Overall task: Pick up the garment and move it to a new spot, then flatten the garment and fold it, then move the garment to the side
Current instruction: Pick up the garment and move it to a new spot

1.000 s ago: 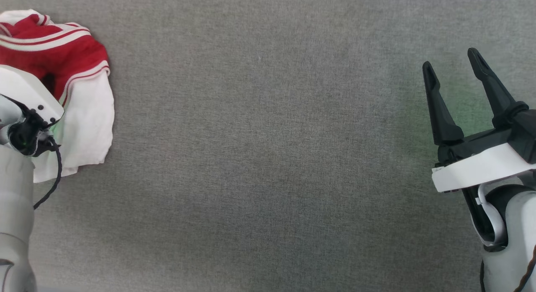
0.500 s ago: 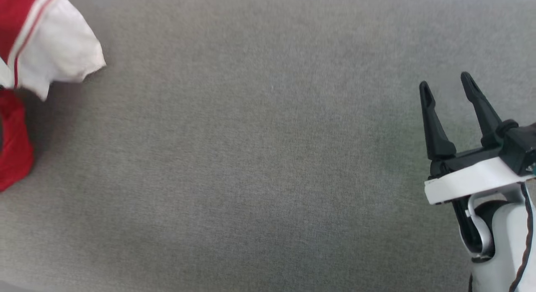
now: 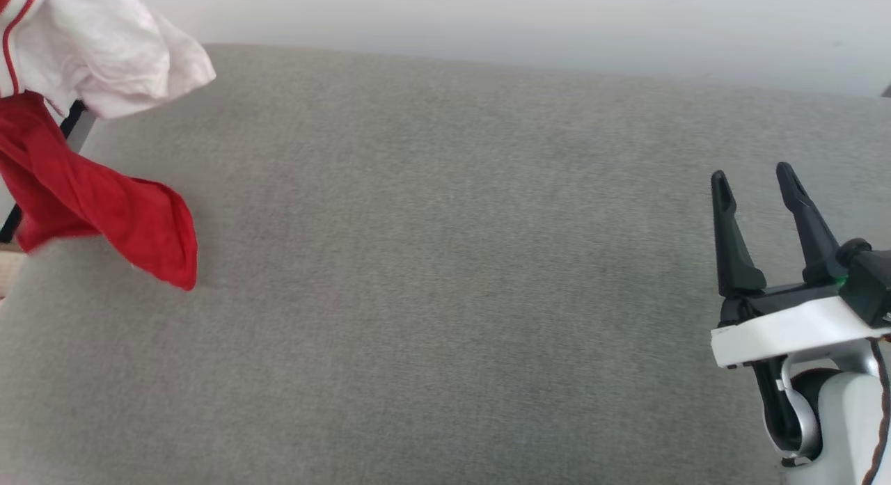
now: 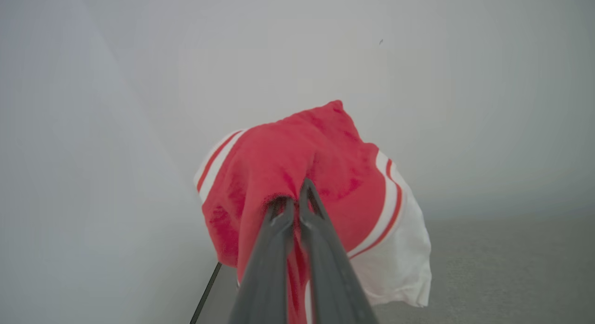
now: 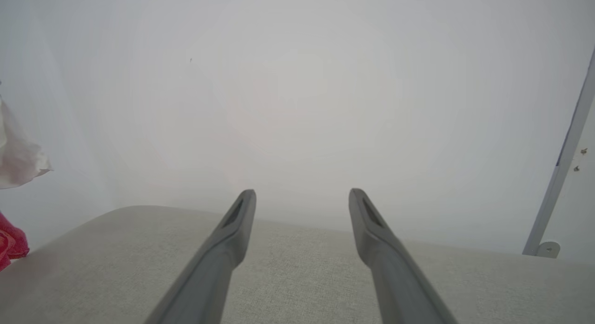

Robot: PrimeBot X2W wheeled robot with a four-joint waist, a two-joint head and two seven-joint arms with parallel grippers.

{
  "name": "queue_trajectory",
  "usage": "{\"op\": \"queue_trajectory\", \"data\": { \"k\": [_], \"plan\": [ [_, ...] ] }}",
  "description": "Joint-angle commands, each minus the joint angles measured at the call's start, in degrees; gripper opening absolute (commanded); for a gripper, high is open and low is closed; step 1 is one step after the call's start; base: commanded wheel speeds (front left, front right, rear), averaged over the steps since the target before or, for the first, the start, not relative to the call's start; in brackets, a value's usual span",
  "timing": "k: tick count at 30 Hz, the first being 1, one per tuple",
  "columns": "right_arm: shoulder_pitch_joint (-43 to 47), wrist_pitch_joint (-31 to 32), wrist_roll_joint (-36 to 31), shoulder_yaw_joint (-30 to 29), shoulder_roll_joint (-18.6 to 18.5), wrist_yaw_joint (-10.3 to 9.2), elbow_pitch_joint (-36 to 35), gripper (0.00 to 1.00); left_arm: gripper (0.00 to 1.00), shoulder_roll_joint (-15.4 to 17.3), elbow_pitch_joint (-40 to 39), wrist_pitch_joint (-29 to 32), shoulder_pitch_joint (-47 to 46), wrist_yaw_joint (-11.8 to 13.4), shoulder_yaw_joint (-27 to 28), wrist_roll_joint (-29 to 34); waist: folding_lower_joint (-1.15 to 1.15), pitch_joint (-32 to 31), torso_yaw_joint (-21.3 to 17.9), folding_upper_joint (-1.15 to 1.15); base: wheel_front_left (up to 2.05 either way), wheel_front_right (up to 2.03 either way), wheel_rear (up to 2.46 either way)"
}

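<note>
The garment (image 3: 97,193), a red jersey with white sleeve parts and striped trim, hangs in the air over the far left of the grey surface, its red tail trailing down. In the left wrist view my left gripper (image 4: 293,203) is shut on a bunched red fold of the garment (image 4: 325,175), which drapes over the fingertips. My right gripper (image 3: 753,179) stands open at the right with nothing between its fingers. In the right wrist view my right gripper (image 5: 302,196) is spread above the surface, and a bit of the garment (image 5: 14,161) shows at the left edge.
The grey fabric-covered surface (image 3: 445,297) spreads across the middle, its far edge meeting a pale wall (image 3: 557,26). A thin metal rail (image 5: 562,161) runs up the wall at the right. A dark frame edge (image 3: 69,123) shows behind the hanging cloth.
The garment has been lifted off the surface and now hangs from my left gripper. The head camera has tilted up, so the wall has come into view. My right gripper stays open.
</note>
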Motion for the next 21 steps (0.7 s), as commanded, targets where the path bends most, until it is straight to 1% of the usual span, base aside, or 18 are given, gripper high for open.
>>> {"op": "queue_trajectory", "data": {
  "k": [1,6,7,11,16,21],
  "plan": [
    [0.77,-0.55,0.17,-0.56,0.29,-0.03,-0.15,1.00,0.00,0.51,-3.61,1.85,1.93,0.85,0.09,-0.69,0.00,-1.04,-1.54,0.00,0.00,0.00,0.00],
    [1.59,-0.95,0.24,-2.11,1.07,-0.03,-0.76,1.00,0.00,2.05,-16.12,7.68,6.09,2.87,0.11,-2.61,0.00,-1.57,-4.89,0.00,0.00,0.00,0.00],
    [1.59,-0.95,0.24,-2.11,1.07,-0.03,-0.76,1.00,0.00,2.05,-16.12,7.68,6.09,2.87,0.11,-2.61,0.00,-1.57,-4.89,0.00,0.00,0.00,0.00],
    [1.92,-1.33,0.36,-3.00,1.38,-0.03,-0.65,1.00,0.00,2.36,-26.02,12.44,8.52,4.68,-0.94,-3.19,0.00,-1.79,-8.55,0.00,0.00,0.00,0.00],
    [2.36,-2.09,0.74,-3.98,1.82,-0.03,-0.69,1.00,0.00,1.50,-37.54,18.28,9.55,6.54,-3.42,-4.05,0.00,-1.62,-13.96,0.00,0.00,0.00,0.00],
    [2.53,-3.02,1.49,-4.61,2.21,-0.03,0.13,1.00,0.00,0.21,-45.76,24.23,9.90,8.04,-7.13,-4.14,0.00,-0.66,-19.30,0.00,0.00,0.00,0.00]
  ]
}}
